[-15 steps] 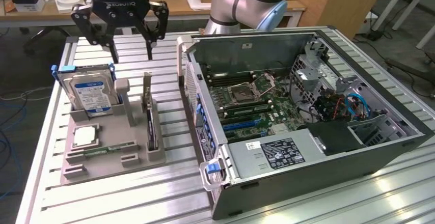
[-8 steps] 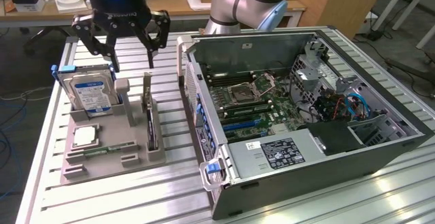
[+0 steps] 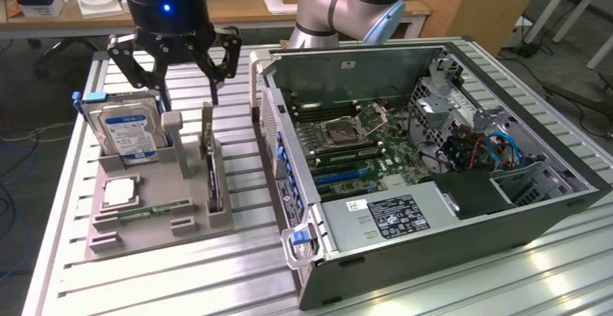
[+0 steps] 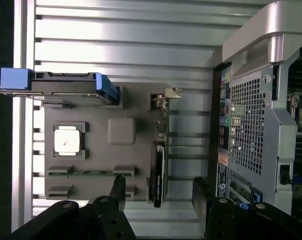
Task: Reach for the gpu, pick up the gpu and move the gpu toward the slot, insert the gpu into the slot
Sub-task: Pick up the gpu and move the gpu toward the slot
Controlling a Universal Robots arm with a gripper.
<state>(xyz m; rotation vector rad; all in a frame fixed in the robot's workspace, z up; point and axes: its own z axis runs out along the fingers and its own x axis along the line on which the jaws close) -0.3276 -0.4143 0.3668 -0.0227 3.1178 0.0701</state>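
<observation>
The gripper (image 3: 188, 95) hangs just above the gpu (image 3: 212, 174), its jaws wide open and holding nothing. The gpu stands on its edge in the grey holder (image 3: 153, 233), between the hard drive (image 3: 128, 135) and the open computer case (image 3: 498, 212).

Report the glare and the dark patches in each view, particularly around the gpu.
Exterior view: glare streaks the table slats beside the computer case; the gpu, on edge in the grey holder, is evenly lit. Wrist view: bright bands wash out the table slats; the gpu is a dark strip with little detail, and the open gripper shows as black silhouette.
</observation>
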